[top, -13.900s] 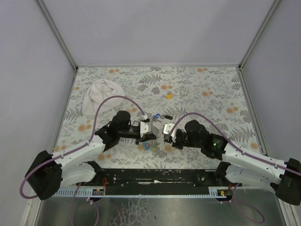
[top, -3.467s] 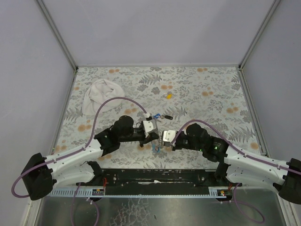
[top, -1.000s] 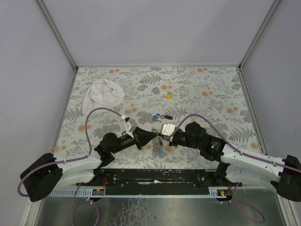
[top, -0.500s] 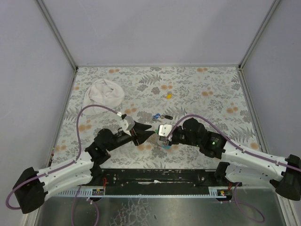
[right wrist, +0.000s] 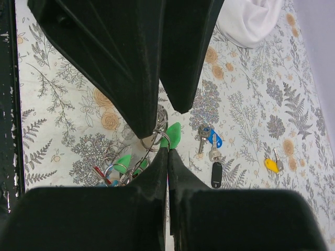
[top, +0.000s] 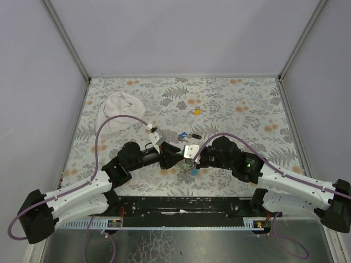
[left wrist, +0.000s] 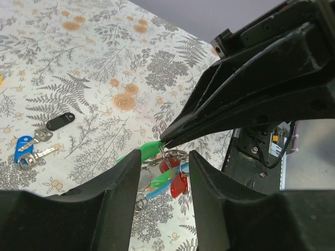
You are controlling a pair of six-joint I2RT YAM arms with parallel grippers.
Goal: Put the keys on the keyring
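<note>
My left pincer (left wrist: 165, 157): fingers apart, close to the keyring (left wrist: 170, 175).
My right pincer (right wrist: 167, 151): clamped on the keyring's metal ring, beside the green key (right wrist: 172, 134).
Keyring place: mid-surface (top: 247, 109), toward its near edge.
Blue key (right wrist: 213, 138), black key (right wrist: 217, 174): lying just beyond.

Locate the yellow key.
Top view: the yellow key lies alone near the centre, farther from the arms than the blue key and black key. In the right wrist view it sits near the right edge.
</note>
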